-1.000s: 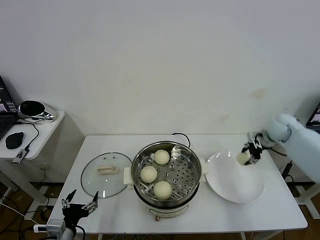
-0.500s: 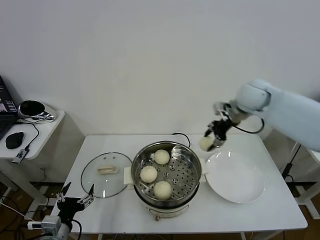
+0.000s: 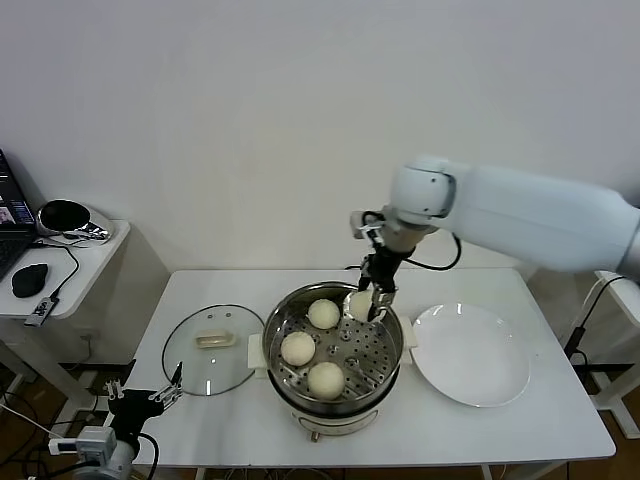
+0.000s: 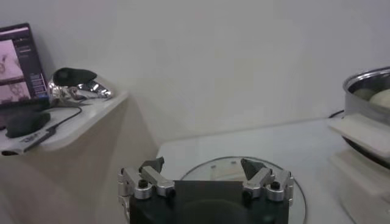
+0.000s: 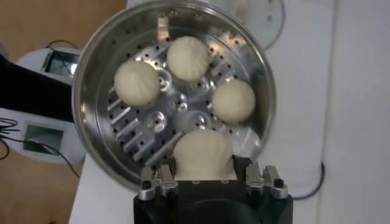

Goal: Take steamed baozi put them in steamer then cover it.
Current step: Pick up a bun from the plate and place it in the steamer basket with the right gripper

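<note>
Overhead, right gripper (image 3: pixel 371 303) hangs above the far right part of the steamer (image 3: pixel 333 400), jaws pinching the fourth baozi (image 3: pixel 360 305); the right wrist view shows that bun (image 5: pixel 203 154) clamped between the fingers, over the perforated tray. Three baozi (image 3: pixel 322 314) (image 3: pixel 297 348) (image 3: pixel 325 380) already sit on the tray inside the pot; white plate (image 3: pixel 471 354) lies bare on the table just right of it. Cover (image 3: pixel 211 348) rests flat on the table left of the steamer; left gripper (image 3: pixel 143 400) low at the table's near left corner, jaws spread, holding nothing.
</note>
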